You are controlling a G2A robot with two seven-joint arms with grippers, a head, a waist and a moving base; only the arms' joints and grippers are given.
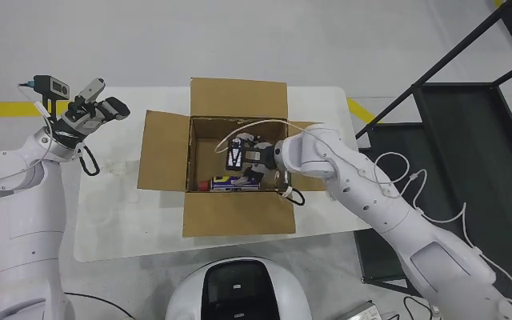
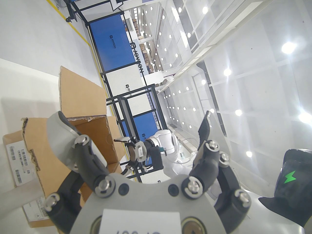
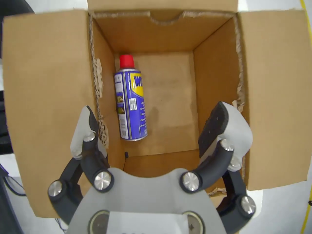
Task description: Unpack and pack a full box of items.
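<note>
A: Right gripper (image 3: 152, 110) is hovering above the open cardboard box (image 3: 156, 35), fingers spread, gripping nothing.
B: And the contents?
A: A blue spray can (image 3: 131, 103), red-capped and yellow-labelled, is lying sideways along the box's near wall.

The box (image 3: 48, 74) is matt, rough-edged cardboard — the spray can (image 3: 131, 103) glossy metal, cap (image 3: 126, 61) smooth plastic.

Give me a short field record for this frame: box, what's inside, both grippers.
Container: brown cardboard box, flaps open, on white table
Visible contents: one blue spray can with a red cap, lying on its side along a wall
Right gripper: at the box opening, fingers open, empty
Left gripper: off to the box's side, fingers open, empty
</note>
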